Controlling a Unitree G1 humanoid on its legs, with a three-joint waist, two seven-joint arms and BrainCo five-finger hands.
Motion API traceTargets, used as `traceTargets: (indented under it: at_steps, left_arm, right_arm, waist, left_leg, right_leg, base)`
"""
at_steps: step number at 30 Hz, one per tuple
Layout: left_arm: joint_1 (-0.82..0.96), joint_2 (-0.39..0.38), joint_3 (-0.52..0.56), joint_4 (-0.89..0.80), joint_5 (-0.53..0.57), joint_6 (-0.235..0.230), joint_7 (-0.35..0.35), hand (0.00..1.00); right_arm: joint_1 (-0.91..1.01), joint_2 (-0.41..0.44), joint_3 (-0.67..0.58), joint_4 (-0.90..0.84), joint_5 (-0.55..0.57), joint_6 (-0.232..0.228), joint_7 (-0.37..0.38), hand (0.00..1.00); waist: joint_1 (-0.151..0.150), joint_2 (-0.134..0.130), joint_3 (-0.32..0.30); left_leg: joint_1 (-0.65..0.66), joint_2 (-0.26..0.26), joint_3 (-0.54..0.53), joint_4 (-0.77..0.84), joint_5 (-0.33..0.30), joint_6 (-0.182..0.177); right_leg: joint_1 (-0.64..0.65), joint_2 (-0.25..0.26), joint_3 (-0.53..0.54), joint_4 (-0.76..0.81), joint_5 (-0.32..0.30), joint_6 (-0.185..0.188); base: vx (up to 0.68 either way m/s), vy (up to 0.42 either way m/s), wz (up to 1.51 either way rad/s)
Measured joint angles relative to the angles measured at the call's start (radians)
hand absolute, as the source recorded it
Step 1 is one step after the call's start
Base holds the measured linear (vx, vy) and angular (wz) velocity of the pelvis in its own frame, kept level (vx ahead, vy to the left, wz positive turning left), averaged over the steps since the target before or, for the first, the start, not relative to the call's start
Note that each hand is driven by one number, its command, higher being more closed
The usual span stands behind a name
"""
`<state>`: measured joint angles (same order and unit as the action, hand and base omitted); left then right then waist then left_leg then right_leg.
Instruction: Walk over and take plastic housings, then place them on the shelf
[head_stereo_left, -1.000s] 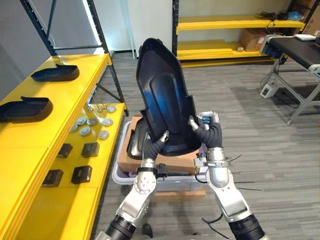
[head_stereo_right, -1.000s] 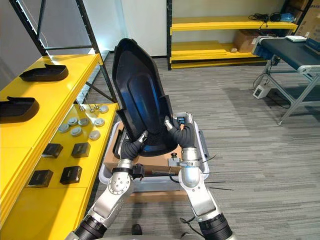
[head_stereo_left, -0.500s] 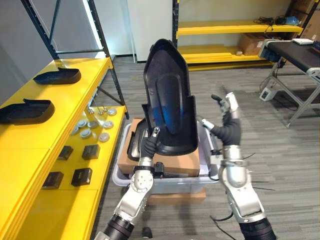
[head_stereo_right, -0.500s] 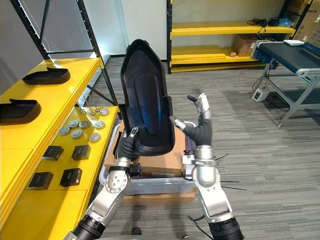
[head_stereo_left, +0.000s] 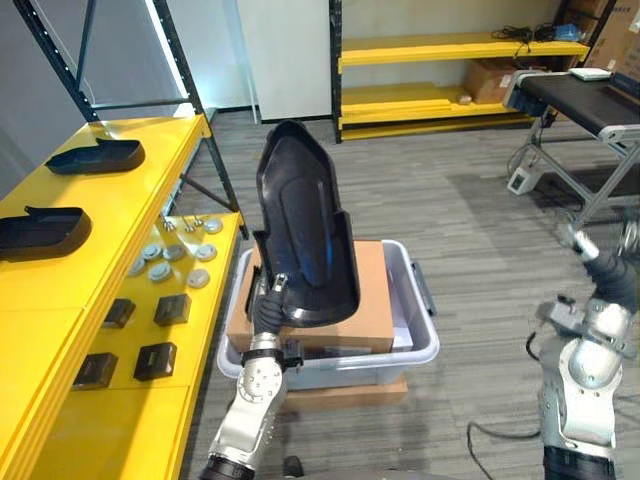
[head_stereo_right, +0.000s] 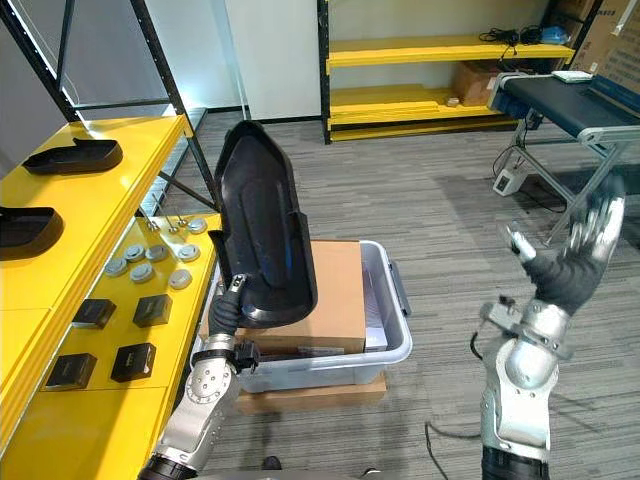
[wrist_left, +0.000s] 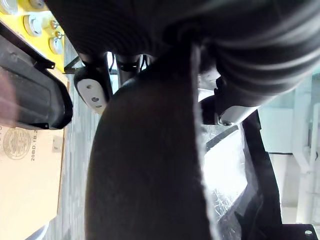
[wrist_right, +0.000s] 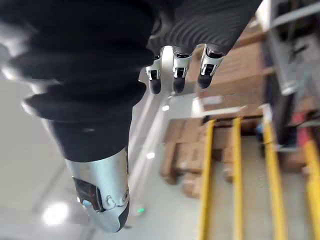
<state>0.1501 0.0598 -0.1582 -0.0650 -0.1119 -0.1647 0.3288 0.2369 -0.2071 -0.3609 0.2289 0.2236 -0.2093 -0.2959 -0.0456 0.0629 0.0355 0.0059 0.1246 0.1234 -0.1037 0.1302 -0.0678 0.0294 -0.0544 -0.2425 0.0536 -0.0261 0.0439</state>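
While left hand (head_stereo_left: 268, 306) grips plastic housing (head_stereo_left: 305, 230) by lower rim, upright above grey bin (head_stereo_left: 380, 362), likely for carrying to yellow shelf (head_stereo_left: 110, 192), right hand (head_stereo_right: 580, 255) spread, empty.

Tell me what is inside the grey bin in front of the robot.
A brown cardboard box fills most of the grey bin. The black housing, held up by the left robot hand, covers the bin's left part.
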Motion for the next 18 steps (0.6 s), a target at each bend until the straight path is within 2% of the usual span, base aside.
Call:
traceTargets:
  at_steps: [6,9,13,16,17,18]
  left_arm:
    - [0.055,0.005,0.055,-0.003,-0.034,-0.007,-0.032,1.0]
    - [0.08,0.006,0.073,-0.004,-0.033,-0.019,-0.045,1.0]
    - [0.117,0.006,0.084,-0.004,-0.034,-0.021,-0.046,1.0]
    - [0.128,0.005,0.082,-0.014,-0.034,-0.021,-0.062,1.0]
    - [0.138,0.005,0.076,-0.036,-0.034,-0.022,-0.067,1.0]
    - [0.138,0.005,0.068,-0.051,-0.034,-0.022,-0.067,1.0]
  right_arm:
    - [0.049,0.073,-0.015,0.43,0.009,0.039,0.104,0.0]
    - [0.056,0.09,0.008,0.584,-0.01,0.064,0.134,0.0]
    - [0.06,0.107,0.03,0.654,-0.066,0.094,0.162,0.0]
    - [0.066,0.118,0.07,0.675,-0.105,0.102,0.164,0.0]
    - [0.062,0.116,0.093,0.697,-0.117,0.103,0.164,0.0]
    - [0.064,0.118,0.106,0.705,-0.118,0.103,0.163,0.0]
  waist:
    - [-0.004,0.001,0.002]
    - [0.003,-0.002,0.003]
    - [0.006,-0.008,0.008]
    - [0.008,-0.015,0.011]
    - [0.008,-0.023,0.012]
    - [0.008,-0.033,0.016]
  left_leg:
    - [0.008,-0.005,-0.038,0.0,-0.002,-0.002]
    - [0.011,-0.005,-0.043,0.0,-0.003,-0.002]
    - [0.024,-0.005,-0.056,0.0,-0.012,-0.005]
    - [0.009,-0.013,-0.106,0.001,-0.013,-0.002]
    - [-0.016,-0.023,-0.134,0.009,-0.007,0.007]
    - [-0.049,-0.037,-0.147,0.024,-0.009,0.04]
  right_leg:
    - [0.004,-0.012,-0.039,0.058,-0.048,0.0]
    - [0.012,-0.016,-0.054,0.075,-0.063,-0.004]
    - [0.031,-0.019,-0.071,0.088,-0.087,-0.005]
    - [0.038,-0.026,-0.123,0.116,-0.118,-0.003]
    - [0.016,-0.039,-0.149,0.16,-0.15,0.003]
    - [-0.001,-0.056,-0.183,0.193,-0.173,0.002]
  base:
    - [0.03,-0.007,0.18]
    - [0.02,-0.009,0.16]
    - [0.0,-0.009,0.16]
    - [0.01,-0.022,0.55]
    - [0.0,-0.034,0.93]
    - [0.0,-0.031,1.46]
